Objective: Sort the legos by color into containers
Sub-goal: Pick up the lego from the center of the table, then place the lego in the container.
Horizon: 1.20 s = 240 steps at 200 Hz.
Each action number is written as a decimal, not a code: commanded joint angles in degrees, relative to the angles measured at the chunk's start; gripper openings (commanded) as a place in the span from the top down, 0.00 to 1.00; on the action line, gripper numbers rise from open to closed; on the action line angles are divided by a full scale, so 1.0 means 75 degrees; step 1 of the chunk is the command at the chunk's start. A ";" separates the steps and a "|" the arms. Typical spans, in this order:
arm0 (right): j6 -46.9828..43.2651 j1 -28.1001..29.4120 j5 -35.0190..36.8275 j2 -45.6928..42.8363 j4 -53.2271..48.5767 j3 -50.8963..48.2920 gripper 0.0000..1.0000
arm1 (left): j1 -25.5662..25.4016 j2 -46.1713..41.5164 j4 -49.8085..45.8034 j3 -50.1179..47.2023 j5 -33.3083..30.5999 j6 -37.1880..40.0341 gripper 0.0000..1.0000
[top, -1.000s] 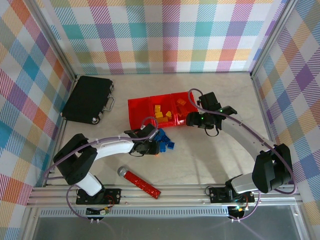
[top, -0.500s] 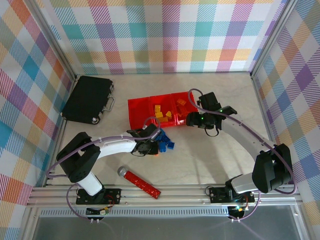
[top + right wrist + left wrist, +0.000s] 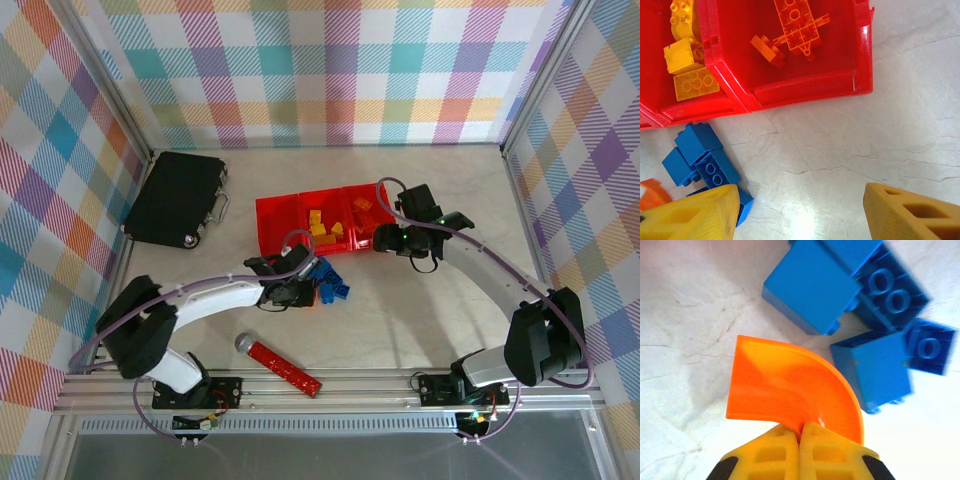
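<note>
Now, lifting the curved orange lego (image 3: 785, 385)
Your left pincer (image 3: 800, 432) is pressed together on its thin rim, mid-worktop beside the blue legos (image 3: 812, 285); raise slowly, since that hold looks slight, toward the right-end bin of the containers (image 3: 805, 87).

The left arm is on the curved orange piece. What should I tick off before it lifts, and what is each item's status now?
1. Left gripper shut on the curved orange piece: ok, though it pinches only the edge.
2. Blue bricks apart from that piece: cannot tell; the nearest sits very close.
3. Orange bin matches the colour and has room: ok, it holds a few orange pieces.
4. Right gripper away from that bin: not ok, it is open and hovering just off the bin's near wall.
</note>
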 commanded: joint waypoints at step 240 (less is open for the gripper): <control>-0.0485 -0.0673 0.2086 -0.3181 -0.0092 -0.1085 0.16 | 0.0438 0.6201 -0.0281 0.9356 -0.0780 0.2988 1.00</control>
